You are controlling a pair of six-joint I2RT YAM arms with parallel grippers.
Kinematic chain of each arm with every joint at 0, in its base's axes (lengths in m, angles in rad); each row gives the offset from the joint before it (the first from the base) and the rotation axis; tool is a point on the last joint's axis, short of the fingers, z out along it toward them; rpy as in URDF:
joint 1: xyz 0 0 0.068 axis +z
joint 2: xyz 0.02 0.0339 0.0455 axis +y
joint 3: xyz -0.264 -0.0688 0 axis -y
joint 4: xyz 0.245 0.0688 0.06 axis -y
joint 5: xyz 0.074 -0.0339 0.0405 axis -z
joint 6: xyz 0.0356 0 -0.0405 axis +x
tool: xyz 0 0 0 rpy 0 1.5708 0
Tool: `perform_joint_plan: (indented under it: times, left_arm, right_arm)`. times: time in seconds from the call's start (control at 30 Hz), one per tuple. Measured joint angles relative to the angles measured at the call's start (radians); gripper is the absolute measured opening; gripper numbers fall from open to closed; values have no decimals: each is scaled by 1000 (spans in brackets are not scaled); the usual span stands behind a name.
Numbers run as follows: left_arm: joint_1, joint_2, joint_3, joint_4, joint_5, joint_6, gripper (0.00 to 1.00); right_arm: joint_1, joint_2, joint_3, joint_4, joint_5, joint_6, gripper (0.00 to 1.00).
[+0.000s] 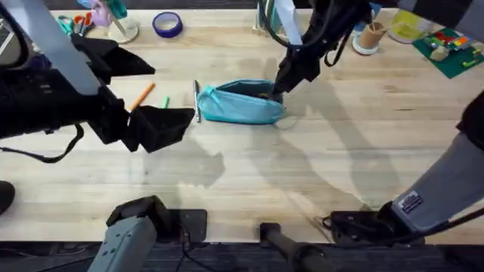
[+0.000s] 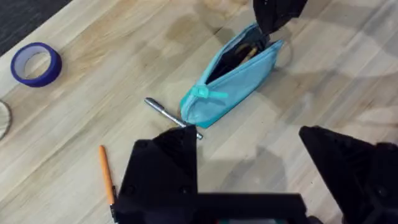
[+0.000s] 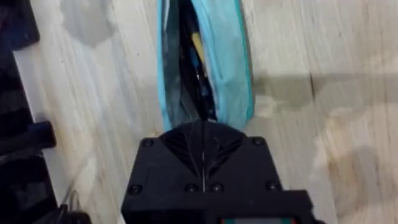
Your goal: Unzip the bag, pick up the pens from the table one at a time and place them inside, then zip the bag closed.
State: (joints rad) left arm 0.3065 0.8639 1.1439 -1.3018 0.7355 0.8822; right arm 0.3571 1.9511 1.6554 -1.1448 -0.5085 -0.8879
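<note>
Your right hand (image 1: pixel 281 85) is pinched closed on the right end of the slim light blue fabric pouch (image 1: pixel 240 103), which lies unzipped mid-counter (image 1: pixel 302 166). Your left hand (image 2: pixel 249 180) hangs wide open, empty. Thin orange pen (image 1: pixel 141 97), green pen (image 1: pixel 165 101) and grey-silver pen (image 2: pixel 163 113) lie left of the pouch.

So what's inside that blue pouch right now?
The bag is unzipped, and its dark inside shows a few slim things, one yellowish and one blue. What they are I cannot tell. The right gripper covers the near end of the opening.
</note>
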Motion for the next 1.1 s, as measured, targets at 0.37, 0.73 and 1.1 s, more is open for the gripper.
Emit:
perform_joint_plan:
  times: [0.37, 0.73, 1.1]
  left_arm:
    - [0, 0, 0, -13, 0, 0, 993]
    - [0, 0, 0, -19, 0, 0, 993]
    - [0, 0, 0, -19, 0, 0, 993]
  right_arm:
    - [57, 12, 0, 7, -9, 0, 33]
    - [75, 69, -1, 8, -14, 0, 33]
    - [75, 69, -2, 7, -20, -2, 961]
